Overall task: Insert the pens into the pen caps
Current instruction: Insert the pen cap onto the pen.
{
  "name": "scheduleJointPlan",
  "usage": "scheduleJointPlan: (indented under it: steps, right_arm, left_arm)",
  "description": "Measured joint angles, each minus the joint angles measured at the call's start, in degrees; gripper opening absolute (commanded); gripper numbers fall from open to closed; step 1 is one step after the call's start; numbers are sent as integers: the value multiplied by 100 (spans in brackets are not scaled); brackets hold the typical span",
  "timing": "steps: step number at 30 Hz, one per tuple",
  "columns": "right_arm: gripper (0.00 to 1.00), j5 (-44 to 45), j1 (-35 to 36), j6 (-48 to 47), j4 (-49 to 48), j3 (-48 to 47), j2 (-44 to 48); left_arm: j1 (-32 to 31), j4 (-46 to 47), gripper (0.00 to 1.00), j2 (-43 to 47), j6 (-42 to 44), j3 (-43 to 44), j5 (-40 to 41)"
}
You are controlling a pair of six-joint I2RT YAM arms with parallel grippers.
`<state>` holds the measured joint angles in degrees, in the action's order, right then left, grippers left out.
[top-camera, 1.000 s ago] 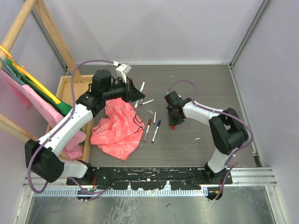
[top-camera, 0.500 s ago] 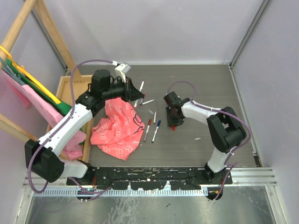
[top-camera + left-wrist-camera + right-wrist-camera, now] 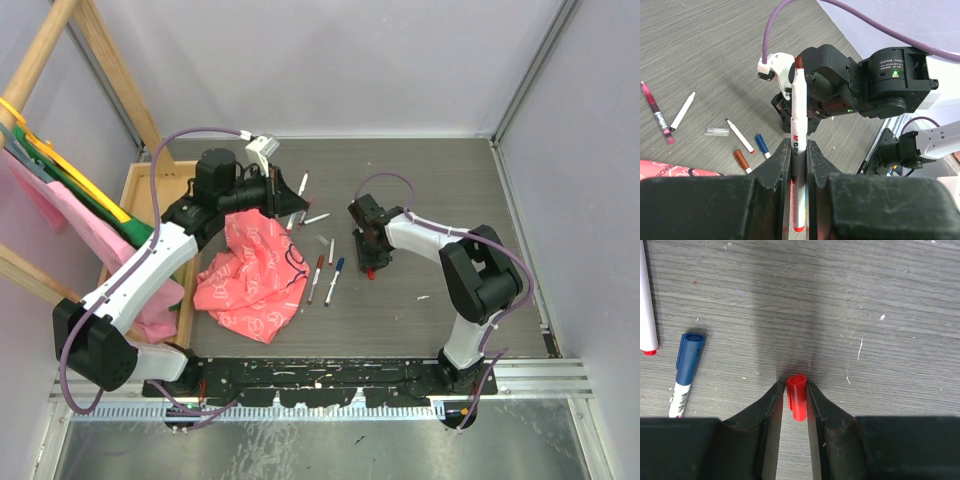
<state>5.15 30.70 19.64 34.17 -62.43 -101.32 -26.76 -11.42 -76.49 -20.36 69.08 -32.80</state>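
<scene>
Left gripper [image 3: 799, 146] held above counter [image 3: 700, 45], pinching pen [image 3: 797, 110] that juts past its fingertips, right gripper [image 3: 796, 387] low on counter at frame centre, open around red cap [image 3: 798, 402].

We look down on a dark grey, wood-grained tabletop [image 3: 450, 180], closed in at the back and on the right by plain pale lavender walls [image 3: 330, 60] and lit evenly, with only soft shadows. At the left, light wooden beams [image 3: 105, 60] lean across the corner, and pink, green and yellow cloths [image 3: 75, 220] hang beside a shallow wooden tray [image 3: 160, 170]. Along the near edge we see a black mounting plate [image 3: 320, 372], a ribbed aluminium rail [image 3: 540, 375] and a scuffed sheet of bare metal [image 3: 320, 440].
</scene>
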Motion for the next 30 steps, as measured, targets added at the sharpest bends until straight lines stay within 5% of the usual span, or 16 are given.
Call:
scheduleJointPlan:
  steps: [30]
  right_arm:
    - [32,-15,9,-107,59,-46,-33]
  left_arm:
    - [37,0,0,0,-2,0,-2]
